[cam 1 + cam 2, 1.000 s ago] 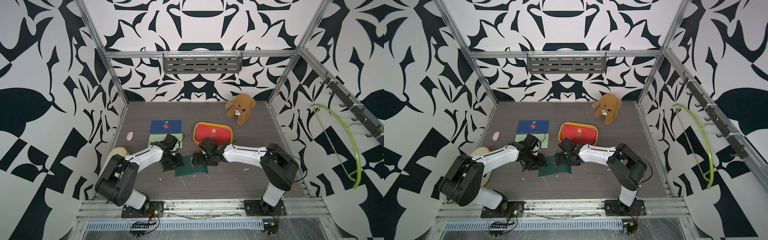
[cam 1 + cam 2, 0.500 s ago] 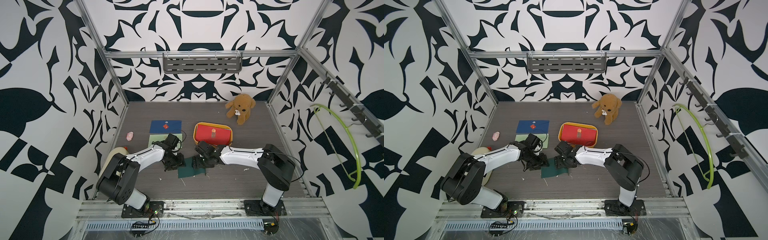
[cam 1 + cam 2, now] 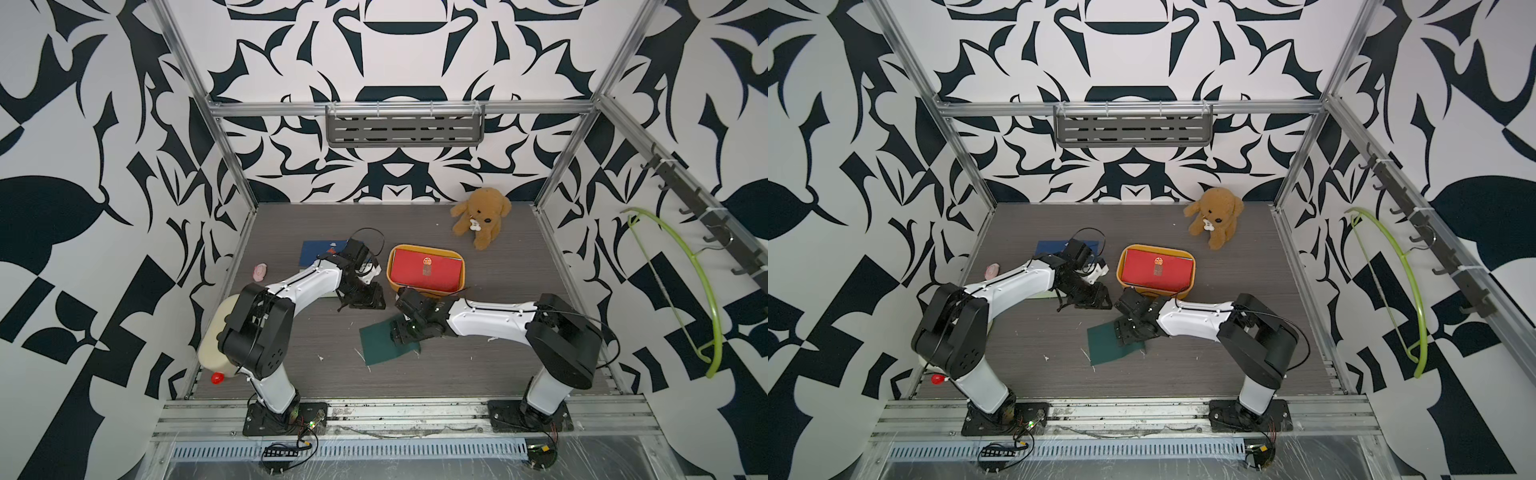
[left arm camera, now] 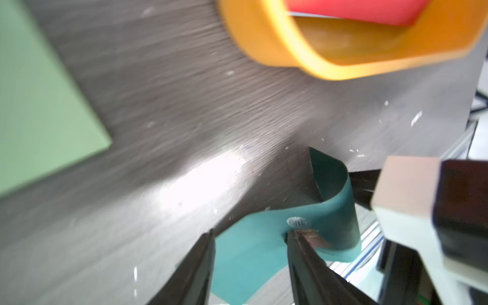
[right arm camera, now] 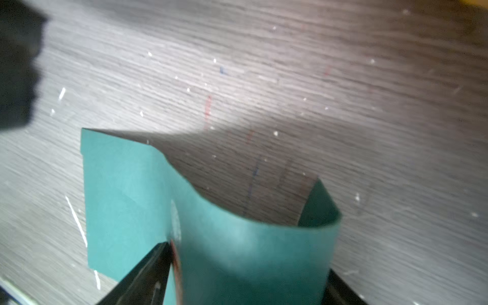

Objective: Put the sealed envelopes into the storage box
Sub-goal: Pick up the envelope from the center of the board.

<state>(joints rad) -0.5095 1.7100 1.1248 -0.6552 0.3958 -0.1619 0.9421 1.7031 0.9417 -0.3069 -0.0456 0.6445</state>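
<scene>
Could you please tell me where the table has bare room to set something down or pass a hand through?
Bare: the table's right side between storage box, teddy bear and right rail; also the front strip between the dark green envelope and the front rail. Crowded: the middle, where left claw, right claw, that envelope and the box sit close.

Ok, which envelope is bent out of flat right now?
The dark green envelope, bowed up in the right claw. The red envelope in the yellow storage box, the navy envelope and the light green envelope all look unbent.
</scene>
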